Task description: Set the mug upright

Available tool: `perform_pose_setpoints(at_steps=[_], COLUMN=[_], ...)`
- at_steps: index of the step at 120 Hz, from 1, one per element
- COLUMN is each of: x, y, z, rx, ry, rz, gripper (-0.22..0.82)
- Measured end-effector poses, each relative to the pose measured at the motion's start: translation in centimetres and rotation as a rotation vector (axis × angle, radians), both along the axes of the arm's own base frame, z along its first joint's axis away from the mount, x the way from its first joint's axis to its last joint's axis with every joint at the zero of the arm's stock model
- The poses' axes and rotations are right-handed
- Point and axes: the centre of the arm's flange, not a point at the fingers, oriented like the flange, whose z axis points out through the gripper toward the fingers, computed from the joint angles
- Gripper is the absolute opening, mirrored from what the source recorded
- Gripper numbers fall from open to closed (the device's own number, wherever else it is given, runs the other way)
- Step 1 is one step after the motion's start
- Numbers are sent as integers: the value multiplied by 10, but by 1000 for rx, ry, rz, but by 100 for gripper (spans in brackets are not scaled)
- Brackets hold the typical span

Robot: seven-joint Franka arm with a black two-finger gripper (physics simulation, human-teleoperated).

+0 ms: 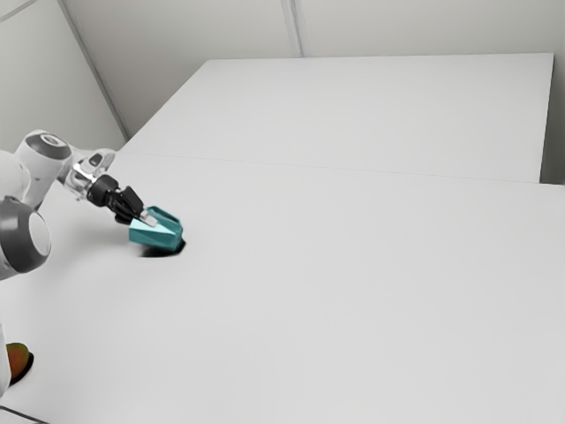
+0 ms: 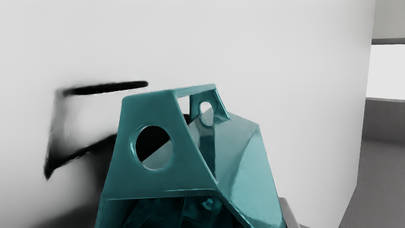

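Black two-finger gripper (image 1: 139,213): one, at the mug; whether apart or clamped, I cannot tell. Teal faceted mug (image 1: 156,233): one, tipped, mouth toward the gripper, above its shadow on the white table (image 1: 327,291). Red-green fruit (image 1: 18,359): one, well apart from the mug.

The mug (image 1: 157,237) is of teal colour, glossy, with flat, angular sides and an angular handle, in which there are round holes. It is not upright: it is tipped over on its side, above the white table (image 1: 318,291), with dark shadow near it. Its hollow inside looks darker teal.
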Motion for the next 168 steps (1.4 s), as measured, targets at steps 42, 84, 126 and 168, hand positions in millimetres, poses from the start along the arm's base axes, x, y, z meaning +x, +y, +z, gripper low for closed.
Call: perform_pose_setpoints(at_steps=[42, 84, 126, 168], x=[26, 10, -15, -9], y=[-61, -227, -323, -343], z=[72, 135, 114, 76], rx=[35, 378, 845, 972], ry=[-91, -172, -330, -355], rz=[-93, -344, -546, -563], gripper=[-17, -18, -18, -18])
